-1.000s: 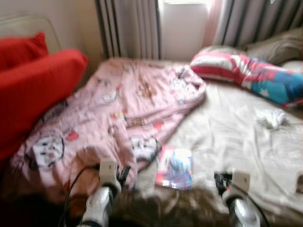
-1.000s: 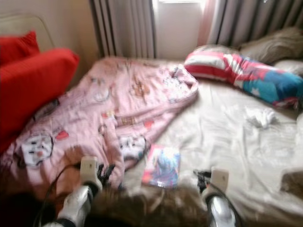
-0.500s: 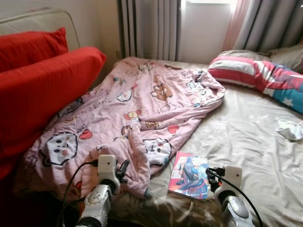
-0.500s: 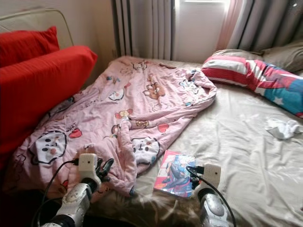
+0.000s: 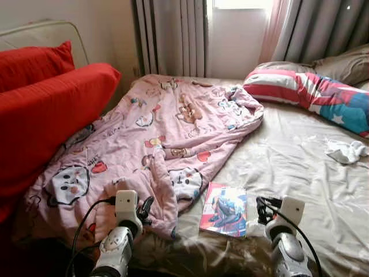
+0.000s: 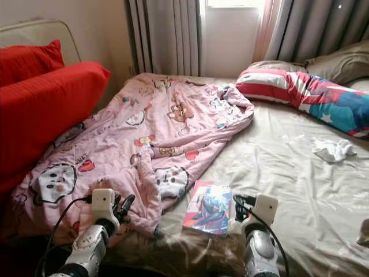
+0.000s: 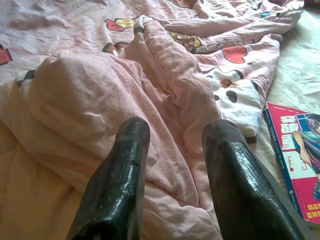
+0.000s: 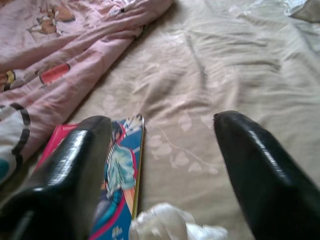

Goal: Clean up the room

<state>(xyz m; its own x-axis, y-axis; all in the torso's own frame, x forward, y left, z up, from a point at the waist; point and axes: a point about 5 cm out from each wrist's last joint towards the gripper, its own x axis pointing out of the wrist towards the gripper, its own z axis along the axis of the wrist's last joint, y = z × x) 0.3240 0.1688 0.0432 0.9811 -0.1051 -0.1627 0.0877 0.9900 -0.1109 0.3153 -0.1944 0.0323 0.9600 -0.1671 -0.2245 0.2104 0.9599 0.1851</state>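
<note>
Daylight from the window (image 5: 236, 29) at the back, blown out near its top. Bed sheet (image 5: 300, 167) evenly lit, soft shadows in the folds. Head views sharp, no motion blur. Floor corner beside the red cushion (image 5: 46, 115) falls dark. Wrist views: black fingers (image 7: 117, 185) soft-focus with glare streaks, slightly washed.

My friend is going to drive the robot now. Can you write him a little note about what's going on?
Left gripper: open, over the crumpled pink cartoon-print blanket.
Right gripper: open, holding nothing, by the colourful comic book on the beige bedsheet.
A white crumpled cloth lies further up the bed, near the striped red, white and blue pillow.
Done: nothing tidied yet.
Left: blanket, book, cloth.
</note>
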